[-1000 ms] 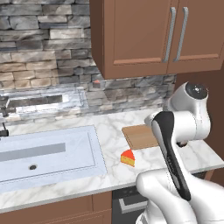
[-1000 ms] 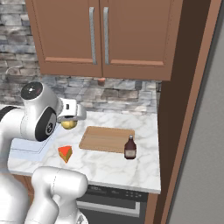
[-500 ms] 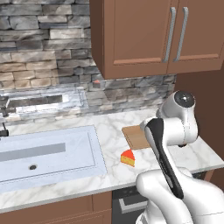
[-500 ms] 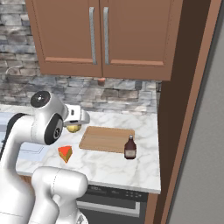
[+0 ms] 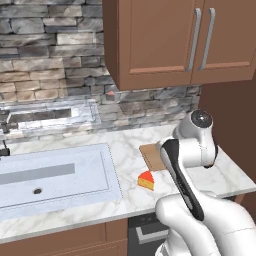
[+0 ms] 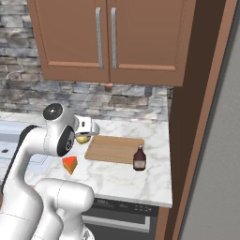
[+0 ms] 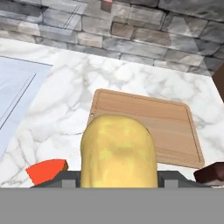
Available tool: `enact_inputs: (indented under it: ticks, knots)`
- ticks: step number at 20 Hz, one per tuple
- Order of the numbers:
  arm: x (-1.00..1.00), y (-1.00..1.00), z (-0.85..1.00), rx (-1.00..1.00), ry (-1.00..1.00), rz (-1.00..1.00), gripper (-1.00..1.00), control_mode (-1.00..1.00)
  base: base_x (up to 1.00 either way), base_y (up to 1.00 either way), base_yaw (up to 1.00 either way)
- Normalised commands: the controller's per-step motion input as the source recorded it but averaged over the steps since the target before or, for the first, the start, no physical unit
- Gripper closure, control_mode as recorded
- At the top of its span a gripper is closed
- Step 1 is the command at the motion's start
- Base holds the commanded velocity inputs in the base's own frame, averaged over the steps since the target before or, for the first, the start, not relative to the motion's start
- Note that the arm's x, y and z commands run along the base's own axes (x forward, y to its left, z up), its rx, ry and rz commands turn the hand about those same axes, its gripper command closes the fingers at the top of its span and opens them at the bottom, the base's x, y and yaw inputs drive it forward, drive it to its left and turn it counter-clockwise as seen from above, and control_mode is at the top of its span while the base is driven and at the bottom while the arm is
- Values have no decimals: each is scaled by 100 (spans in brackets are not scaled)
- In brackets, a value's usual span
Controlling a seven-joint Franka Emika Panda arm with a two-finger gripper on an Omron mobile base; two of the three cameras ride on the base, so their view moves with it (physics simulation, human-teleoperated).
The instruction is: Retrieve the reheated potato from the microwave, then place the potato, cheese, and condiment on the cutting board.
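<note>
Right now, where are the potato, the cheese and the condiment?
potato (image 7: 117, 151), hand view, middle of its yellow skin.
cheese (image 6: 70, 164), right base view, orange top face.
condiment (image 6: 139, 159), right base view, bottle body.

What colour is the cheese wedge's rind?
Red-orange, over yellow-orange sides; the cheese shows best in the right base view, on the counter beside the cutting board.

Potato over the cutting board

We see the potato (image 7: 117, 151) hanging before the cutting board (image 7: 164, 122), the cheese (image 7: 46, 170) just left of the board's near corner, the condiment (image 7: 211, 173) at its right.
</note>
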Motion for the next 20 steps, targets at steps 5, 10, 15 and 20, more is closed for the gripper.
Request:
enact_inputs:
  ticks: [5,10,15,20]
  knots:
    - [32,1,-27,1,14,0,100,-100,0,0,0]
    - [26,1,-26,4,8,0,100,-100,0,0,0]
    - [24,4,-24,0,1,0,100,-100,0,0,0]
    - [22,11,-27,0,-6,0,100,-100,0,0,0]
